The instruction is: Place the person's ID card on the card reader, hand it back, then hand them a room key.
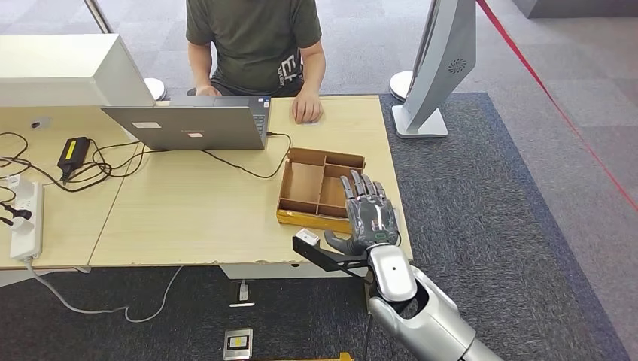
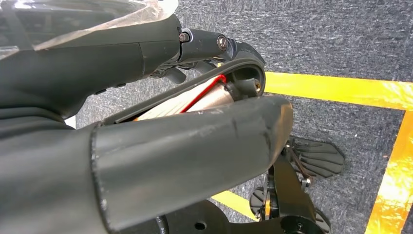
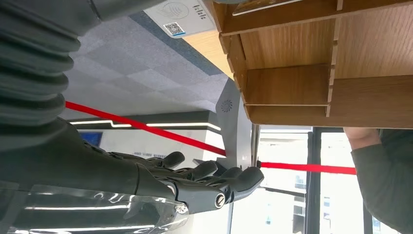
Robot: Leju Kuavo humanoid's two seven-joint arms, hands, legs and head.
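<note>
One right hand (image 1: 370,213) hovers over the near right corner of the table (image 1: 188,210), fingers straight and spread, holding nothing, above one wooden tray (image 1: 318,188). One card reader (image 1: 306,238) sits just right of the tray. One person (image 1: 256,45) sits at the far side behind one laptop (image 1: 192,126).

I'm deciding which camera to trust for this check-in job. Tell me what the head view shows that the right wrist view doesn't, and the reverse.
Head view alone: the laptop, the power strip, the cables, the whole table and the back of the right hand, fingers apart and holding nothing, over the near edge of the wooden box.

Right wrist view alone: a card with a QR code beside the box, and windows behind.

Both: the box with its dividers, the right hand, the person, the red line and the grey stand.
</note>
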